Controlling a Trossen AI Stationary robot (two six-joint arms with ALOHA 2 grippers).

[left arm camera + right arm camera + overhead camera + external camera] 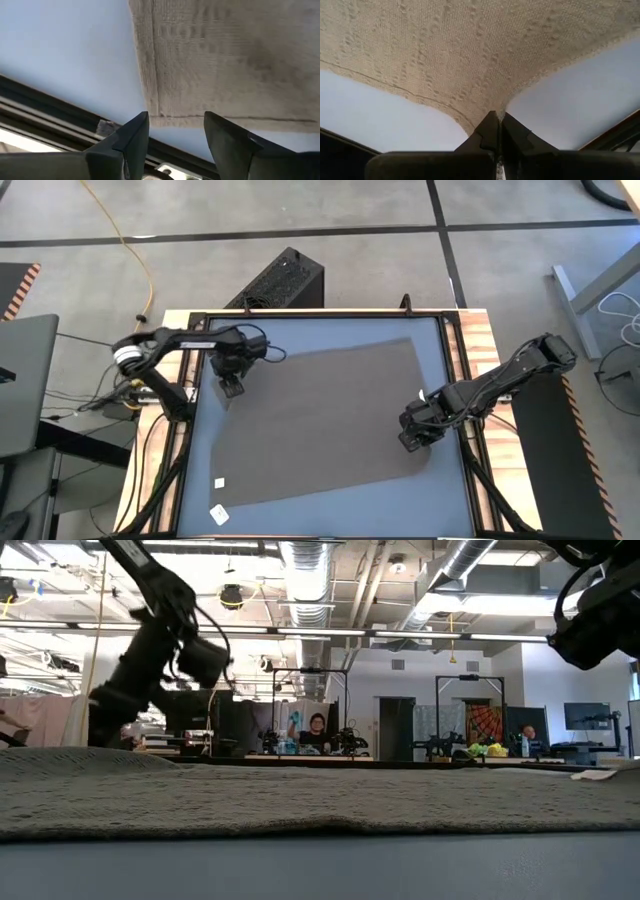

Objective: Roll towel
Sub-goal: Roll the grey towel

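Towel [320, 420] lies flat and unrolled across the table [300, 330]; right gripper [413, 438] pinched closed on its near-right corner, left gripper [232, 387] parted, empty, above far-left corner — rolling not yet begun

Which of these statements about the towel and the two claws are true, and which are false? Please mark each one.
1. The towel lies spread flat on the table. True.
2. The right claw is shut on a corner of the towel. True; the right wrist view shows the cloth pinched between its fingers.
3. The left claw is shut on the towel. False; it is open, with a corner of the towel just beyond its fingertips.
4. The towel is already rolled into a tube. False; no roll is visible.
5. The towel is bright red. False; it is grey-brown.
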